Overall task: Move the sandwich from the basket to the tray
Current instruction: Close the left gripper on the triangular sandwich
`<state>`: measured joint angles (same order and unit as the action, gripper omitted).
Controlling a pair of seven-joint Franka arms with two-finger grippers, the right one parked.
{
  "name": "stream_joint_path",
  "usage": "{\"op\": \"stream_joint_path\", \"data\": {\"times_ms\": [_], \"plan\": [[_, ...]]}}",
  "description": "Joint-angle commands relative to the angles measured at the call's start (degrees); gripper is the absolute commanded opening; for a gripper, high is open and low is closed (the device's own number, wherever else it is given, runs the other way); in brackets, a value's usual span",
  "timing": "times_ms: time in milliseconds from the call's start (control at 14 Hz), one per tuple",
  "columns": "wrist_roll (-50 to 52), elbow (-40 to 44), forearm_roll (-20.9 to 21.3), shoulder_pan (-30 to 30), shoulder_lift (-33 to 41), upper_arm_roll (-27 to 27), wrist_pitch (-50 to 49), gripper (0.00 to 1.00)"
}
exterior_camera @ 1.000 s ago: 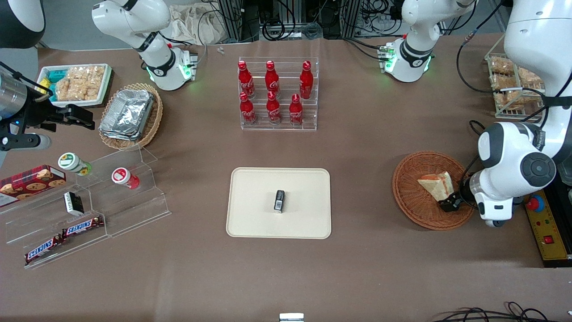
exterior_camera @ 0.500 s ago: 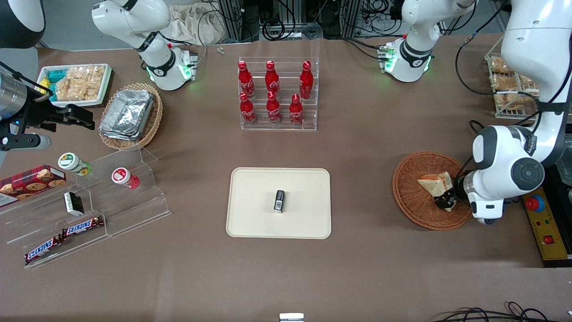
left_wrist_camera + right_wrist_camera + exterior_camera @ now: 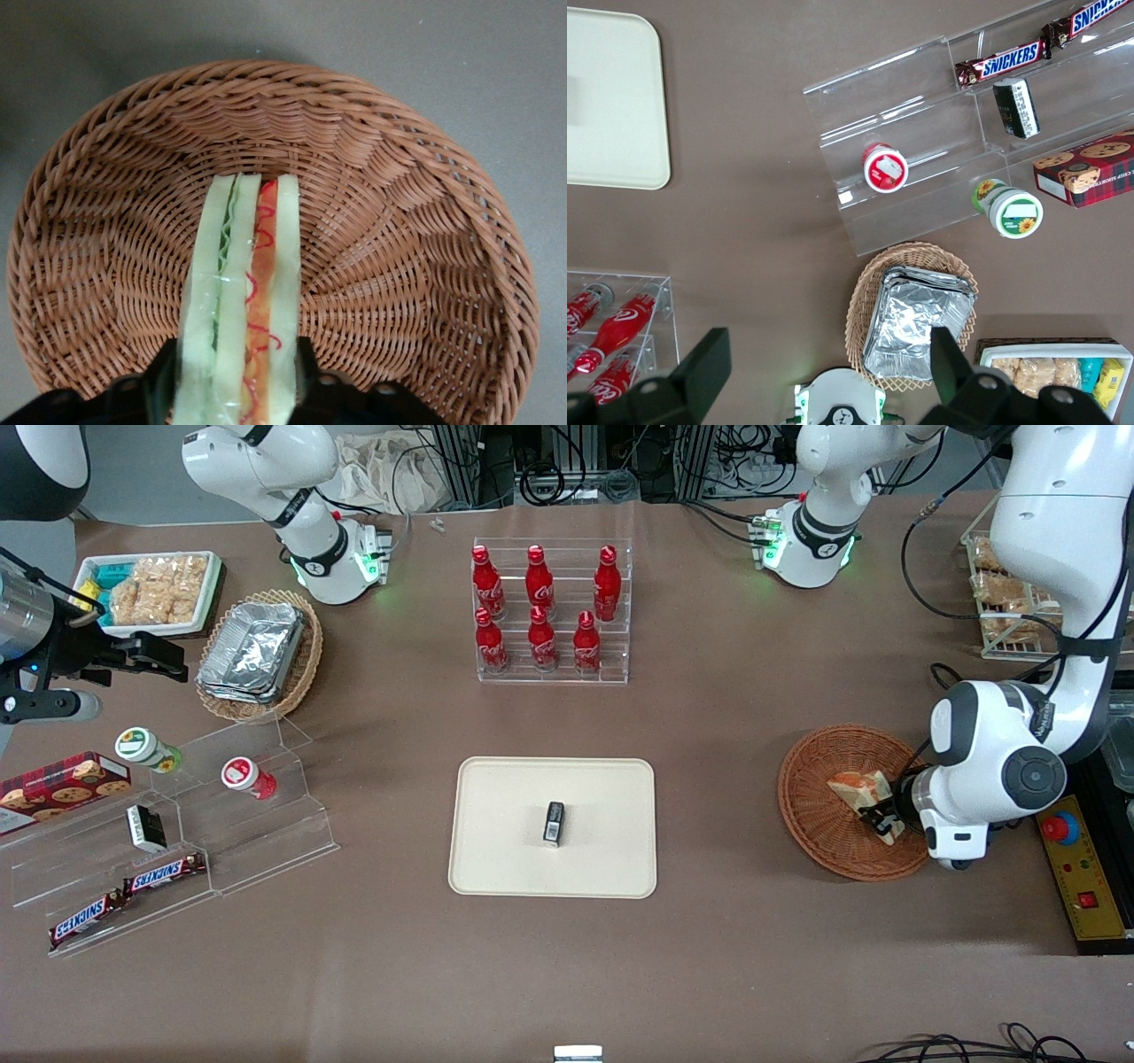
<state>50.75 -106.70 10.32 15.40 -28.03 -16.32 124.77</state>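
Observation:
The sandwich [image 3: 853,786] lies in the round reddish-brown basket [image 3: 815,824] toward the working arm's end of the table. In the left wrist view the sandwich [image 3: 244,274] stands on edge, with green and orange filling between pale bread slices, inside the basket [image 3: 399,221]. My left gripper [image 3: 881,819] is low in the basket, and in its own view the gripper [image 3: 235,376] has a black finger [image 3: 162,382] at each side of the sandwich. The cream tray [image 3: 505,859] lies mid-table, well apart from the basket, toward the parked arm's end.
A small black packet [image 3: 554,822] lies on the tray. A clear rack of red bottles [image 3: 551,611] stands farther from the front camera. A red button box [image 3: 1076,868] sits beside the basket. A clear stepped shelf with snacks [image 3: 177,824] is toward the parked arm's end.
My left gripper moved farther into the basket over the sandwich's end and began closing on it. The sandwich has turned more on edge, showing less of its white face.

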Motion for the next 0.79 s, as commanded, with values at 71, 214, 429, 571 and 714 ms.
{"op": "stream_joint_path", "data": {"times_ms": [71,214,429,571,714], "plan": [[5.7,0.8,5.1,-0.4,-0.6,-0.3,0.8,0.00],[5.2,2.2,5.1,-0.4,-0.1,-0.4,-0.1,0.00],[4.4,7.1,4.8,-0.4,1.2,-0.6,-6.3,0.00],[0.6,15.0,4.1,-0.3,1.3,-2.1,-16.2,0.00],[-3.7,23.5,3.6,-0.3,1.0,-2.7,-26.1,0.00]]}}
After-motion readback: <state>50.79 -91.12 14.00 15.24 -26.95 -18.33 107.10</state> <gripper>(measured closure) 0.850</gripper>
